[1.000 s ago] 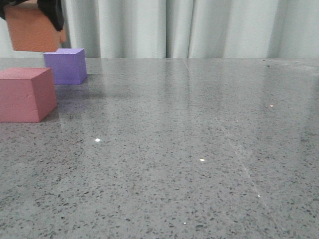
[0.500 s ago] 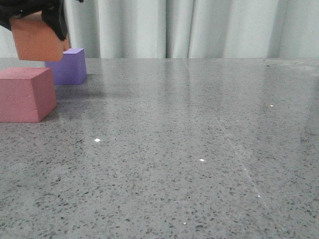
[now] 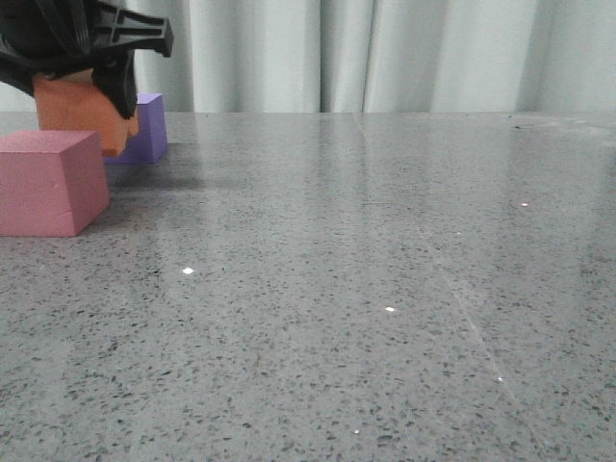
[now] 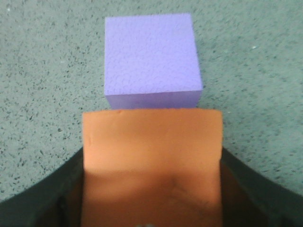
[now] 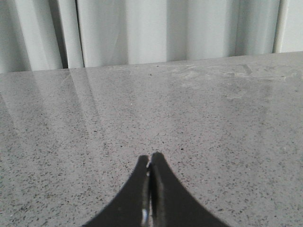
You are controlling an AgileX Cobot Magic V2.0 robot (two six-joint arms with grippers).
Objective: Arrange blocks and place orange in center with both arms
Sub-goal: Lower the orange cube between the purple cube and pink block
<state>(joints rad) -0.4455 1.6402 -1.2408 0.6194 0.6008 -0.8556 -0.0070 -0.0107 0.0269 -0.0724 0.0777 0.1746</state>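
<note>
the left gripper (image 3: 82, 67) is sitting at about ten o'clock in the front view, up in the far left corner of the grey speckled table (image 3: 366, 289), and it is clamping the orange cube (image 3: 85, 114) between its black fingers. the orange cube is hanging tilted, just above the table as far as the front view shows (whether its lower edge is touching the surface cannot be told). it is overlapping the purple cube (image 3: 149, 128), which is resting flat on the table behind it, and it is sitting just past the upper far edge of the pink-red cube (image 3: 50, 183), which is standing at nine o'clock in that view.

in the left wrist view the orange cube (image 4: 151, 165) is filling the space between the two dark fingers (image 4: 42, 198), with the purple cube (image 4: 150, 59) lying just beyond it, their edges appearing to meet.

the right gripper (image 5: 150, 163) is hovering over bare table (image 5: 213, 123) with its fingertips pressed together, grasping nothing, and pale curtains (image 5: 165, 28) are hanging behind the far table edge.
</note>
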